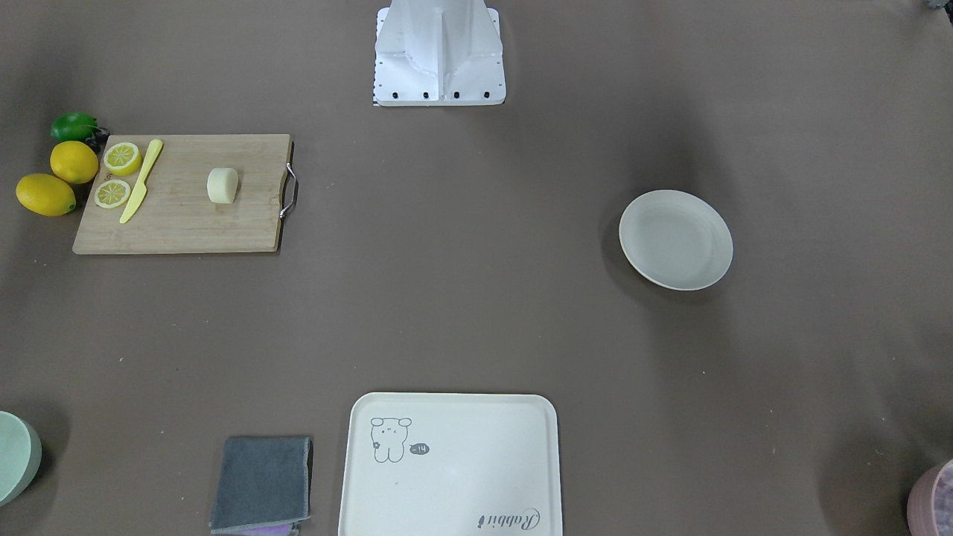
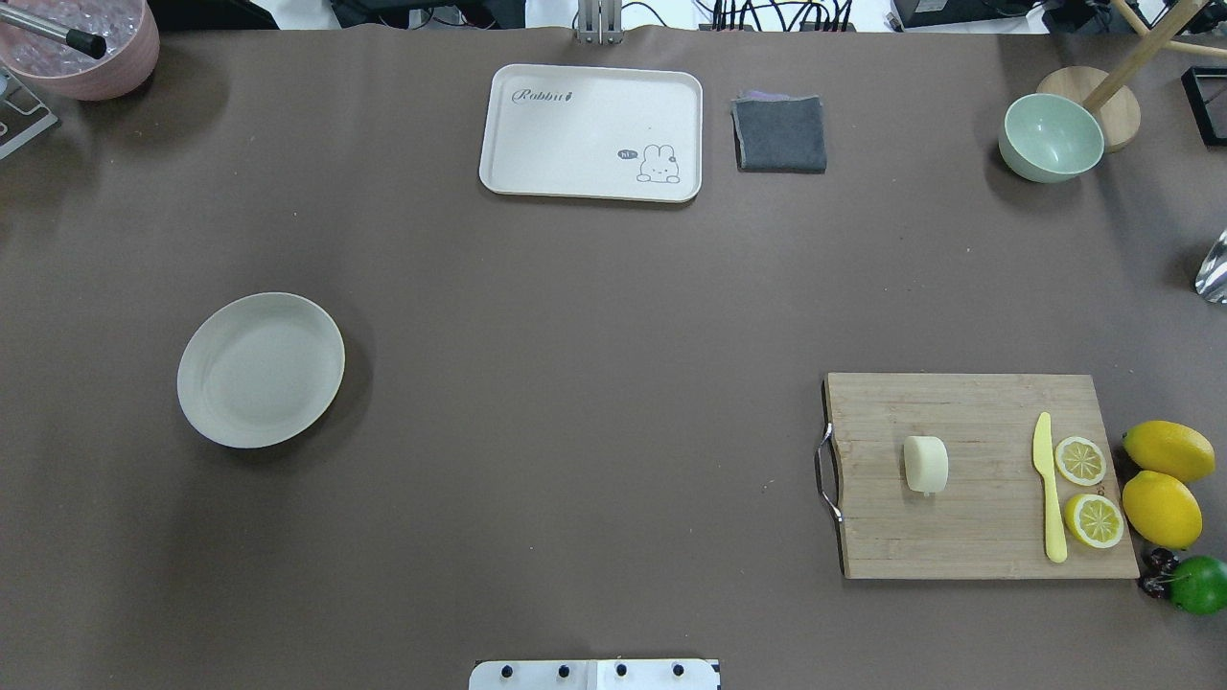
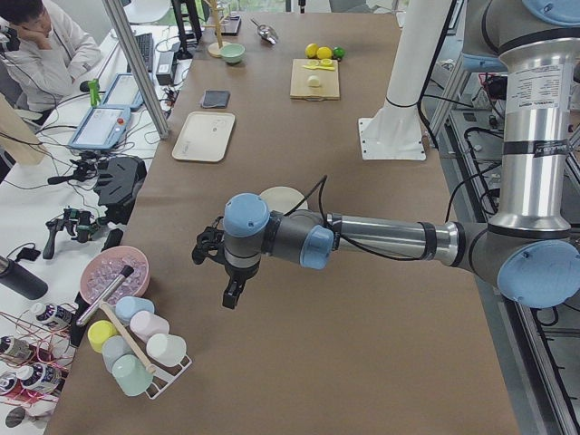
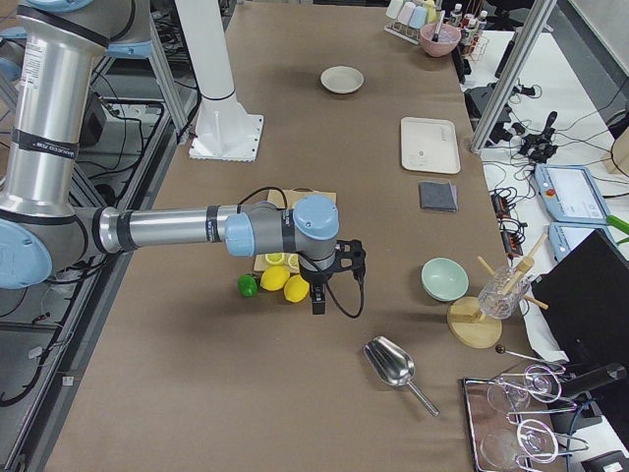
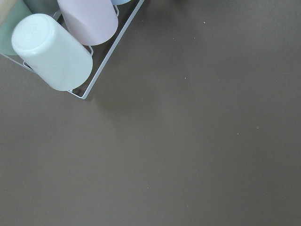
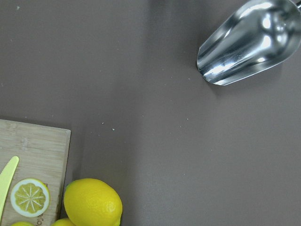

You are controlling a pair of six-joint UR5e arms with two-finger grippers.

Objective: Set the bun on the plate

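The bun [image 2: 926, 465] lies on its side on a wooden cutting board [image 2: 959, 537] on my right half of the table, and shows again in the front view [image 1: 222, 185]. The plate [image 2: 261, 369] sits bare on my left half, far from the bun. My left gripper [image 3: 227, 292] hangs above the table's left end, near the cup rack, and partly covers the plate [image 3: 283, 197]. My right gripper [image 4: 319, 300] hovers past the lemons at the right end. Neither gripper shows in the overhead or front view; open or shut, I cannot tell.
On the board lie a yellow knife [image 2: 1049, 489] and two lemon slices [image 2: 1080, 460]; lemons [image 2: 1162, 508] and a lime [image 2: 1198, 584] sit beside it. Tray [image 2: 591, 132], grey cloth [image 2: 779, 134], green bowl [image 2: 1051, 137], pink bowl [image 2: 86, 43], metal scoop [image 6: 249, 40] and cup rack [image 5: 70, 42] line the edges.
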